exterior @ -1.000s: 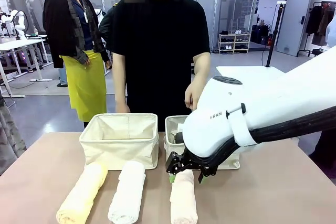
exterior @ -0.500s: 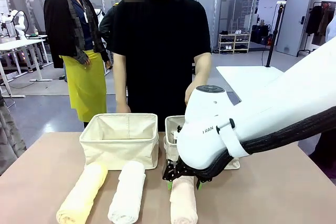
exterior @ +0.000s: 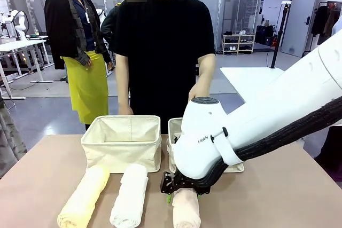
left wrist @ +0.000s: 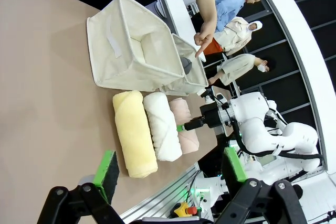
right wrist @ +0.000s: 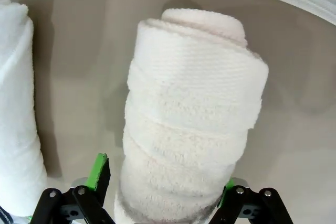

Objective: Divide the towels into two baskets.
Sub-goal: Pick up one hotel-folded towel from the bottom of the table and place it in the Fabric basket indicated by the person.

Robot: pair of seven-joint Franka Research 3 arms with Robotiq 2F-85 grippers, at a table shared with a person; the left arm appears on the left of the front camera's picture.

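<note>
Near your edge of the table [exterior: 43, 174], your right gripper [right wrist: 164, 182] straddles the middle of the cream-pink towel [right wrist: 194, 114], one green-padded finger on each side; whether the pads squeeze it cannot be told. Beside it lie the white towel [exterior: 130, 196] and the pale yellow towel [exterior: 83, 198], with two cream baskets [exterior: 122, 150] just behind. Your left gripper [left wrist: 170, 167] hangs above the tabletop — fingers wide apart, holding nothing.

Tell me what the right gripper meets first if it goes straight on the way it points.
The cream-pink towel: the right gripper points down at it, fingers astride the roll, so the palm would likely press into it, then the table beneath. Depth is unclear.
</note>
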